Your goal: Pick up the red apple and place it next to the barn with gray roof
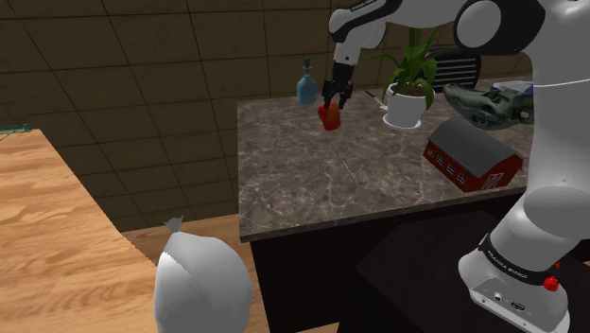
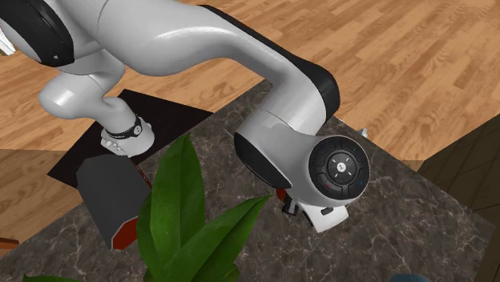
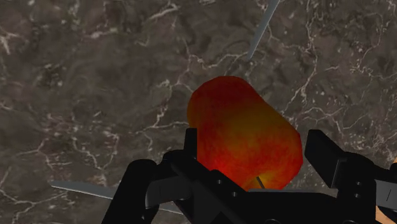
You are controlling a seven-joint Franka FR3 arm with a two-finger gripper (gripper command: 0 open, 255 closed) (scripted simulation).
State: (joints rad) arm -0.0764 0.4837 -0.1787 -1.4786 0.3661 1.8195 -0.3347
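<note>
A red apple (image 1: 329, 116) with orange patches sits between the black fingers of my gripper (image 1: 333, 106), over the back part of the dark marble counter (image 1: 312, 180). In the wrist view the apple (image 3: 245, 137) is not yet clasped by the gripper (image 3: 254, 162), whose open fingers (image 3: 323, 154) are on both of its sides, with the counter below. The red barn with a gray roof (image 1: 473, 154) stands on the counter toward the shoulder view's right, well apart from the apple. In the second exterior view the barn (image 2: 112, 200) lies behind green leaves.
A plant in a white pot (image 1: 407, 95) stands between apple and barn, and a blue bottle (image 1: 305, 83) is at the counter's back. Thin grey slivers (image 3: 262, 28) lie on the marble. A white bag (image 1: 201, 284) and a wooden table (image 1: 47, 236) are to the left.
</note>
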